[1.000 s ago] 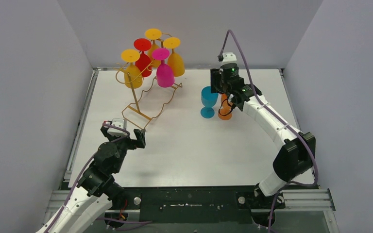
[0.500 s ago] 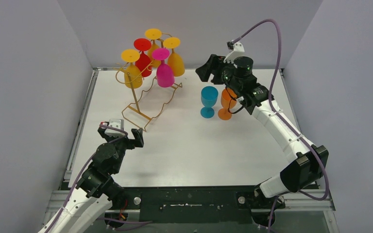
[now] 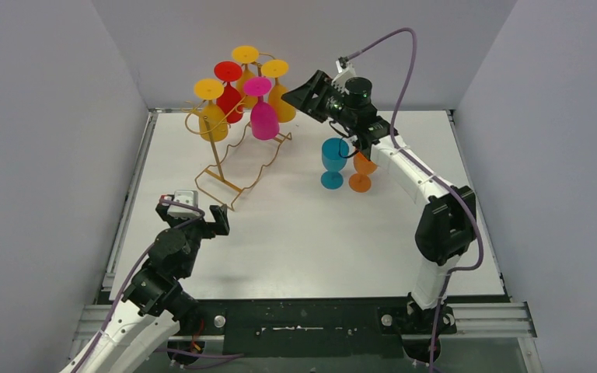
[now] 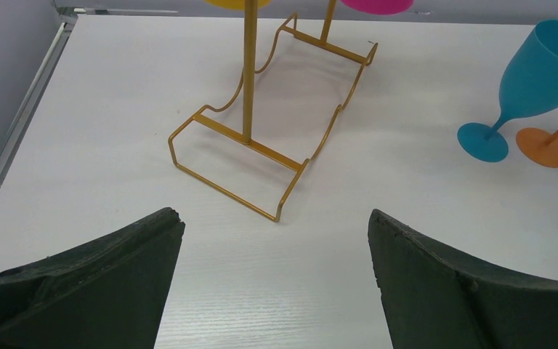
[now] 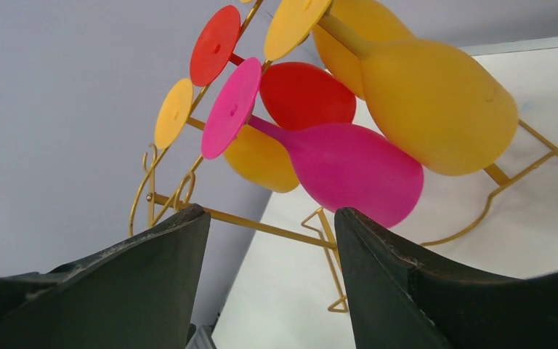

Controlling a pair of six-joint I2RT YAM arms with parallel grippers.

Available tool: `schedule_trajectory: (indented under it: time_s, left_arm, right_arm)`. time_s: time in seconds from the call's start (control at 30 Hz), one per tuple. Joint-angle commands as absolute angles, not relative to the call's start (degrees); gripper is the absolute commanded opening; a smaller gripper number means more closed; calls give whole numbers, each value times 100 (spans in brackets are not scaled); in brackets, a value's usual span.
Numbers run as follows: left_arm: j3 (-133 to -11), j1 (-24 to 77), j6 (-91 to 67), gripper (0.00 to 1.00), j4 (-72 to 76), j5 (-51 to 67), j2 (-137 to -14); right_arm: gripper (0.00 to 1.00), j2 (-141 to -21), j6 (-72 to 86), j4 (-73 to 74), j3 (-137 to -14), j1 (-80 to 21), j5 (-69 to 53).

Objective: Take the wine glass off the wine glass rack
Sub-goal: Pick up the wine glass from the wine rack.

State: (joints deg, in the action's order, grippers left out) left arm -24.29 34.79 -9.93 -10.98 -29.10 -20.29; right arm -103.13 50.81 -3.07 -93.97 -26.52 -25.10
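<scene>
At the far left of the table, the wine glass rack [image 3: 219,155] is carrying five glasses upside down, each one hanging by its foot from the gold wire. The right gripper [image 3: 291,93] is hovering just beside them with its jaws apart and nothing between them. From its wrist view, the pink glass [image 5: 349,171] and the nearest yellow glass [image 5: 436,102] are filling the space ahead. I cannot tell for sure which of the two it is aiming at.

The left gripper [image 4: 276,218] is waiting well above the table in front of the rack, spread wide and empty. A blue glass [image 3: 333,162] and an orange glass [image 3: 361,175] are standing upright on the table, well apart from the rack.

These glasses are looking like opaque plastic: probably light, stiff and smooth, so likely to slip under a loose grip. I would be taking hold at the stem or the narrow top of the bowl, then sliding the foot out along the wire. A rack that thin is likely to shift if the glass is yanked.
</scene>
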Motion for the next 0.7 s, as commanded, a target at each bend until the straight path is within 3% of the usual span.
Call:
schedule_trajectory:
  time_s: [0.0, 0.3, 0.67]
  left_arm:
    - [-2731, 3454, -958, 97, -1010, -3022, -2093]
    - [-2739, 3454, -924, 97, -1018, -2996, -2168]
    - [-2749, 3459, -905, 97, -1029, -2951, -2204]
  right_arm:
    - [64, -10643, 5651, -977, -10120, -2777, -2757]
    - [62, -11282, 5939, -1058, -10816, -2908, -2754]
    - [48, -11928, 6123, -831, -11509, -2907, -2690]
